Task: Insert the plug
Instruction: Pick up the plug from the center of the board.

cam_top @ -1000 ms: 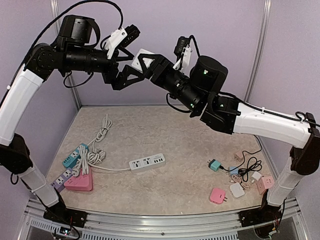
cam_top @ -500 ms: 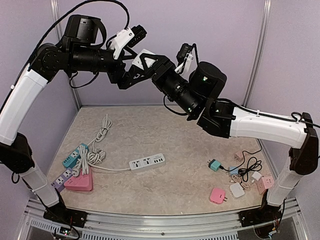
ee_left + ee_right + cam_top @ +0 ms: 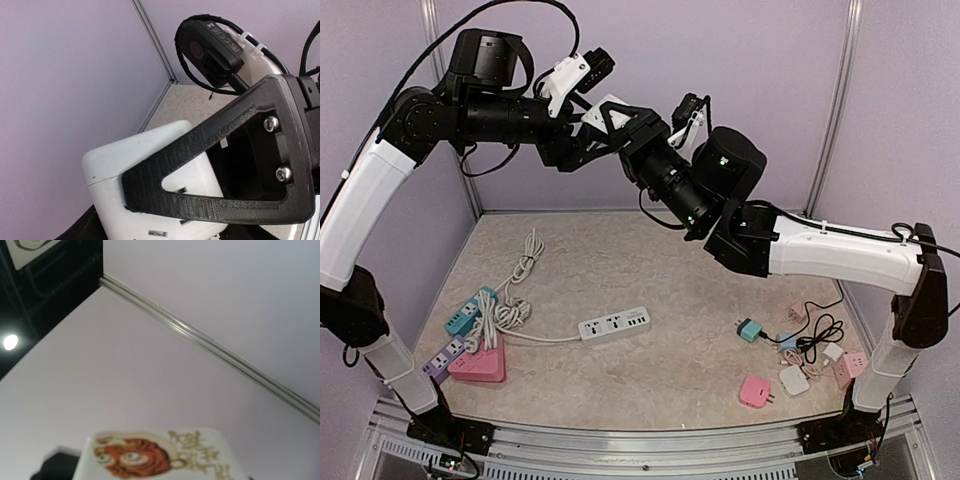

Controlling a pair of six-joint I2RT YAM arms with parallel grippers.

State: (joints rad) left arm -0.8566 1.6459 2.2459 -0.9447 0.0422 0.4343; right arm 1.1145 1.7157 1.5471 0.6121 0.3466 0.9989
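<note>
From above: both arms are up high over the speckled beige table [image 3: 620, 270], tips meeting in mid-air. The right gripper [image 3: 610, 120] has its jaws part-way apart and clamped on the white blocky plastic plug adapter [image 3: 600, 106], well clear of the tabletop. The left gripper [image 3: 582, 140] is right up against that plug from the left; whether it has closed on it, I can't tell. Down below lie a white power strip [image 3: 613, 326] mid-table, a teal power strip [image 3: 470, 310] and a pink triangular socket block [image 3: 477, 365] at the left, and a cluster of small chargers [image 3: 810, 355] at the right.

Left wrist camera: here's the close-up the overhead can't give. A black ribbed triangular finger [image 3: 210, 150] of the right gripper lies flat across the plug's white face, two screws showing, with the right arm's black wrist camera [image 3: 210, 42] above it. The left's own fingers are barely in frame.

Right wrist camera: only this one shows the plug's cartoon sticker [image 3: 135, 460], an orange-haired face with gold lettering too blurred to read, against the lilac wall [image 3: 200, 290].
</note>
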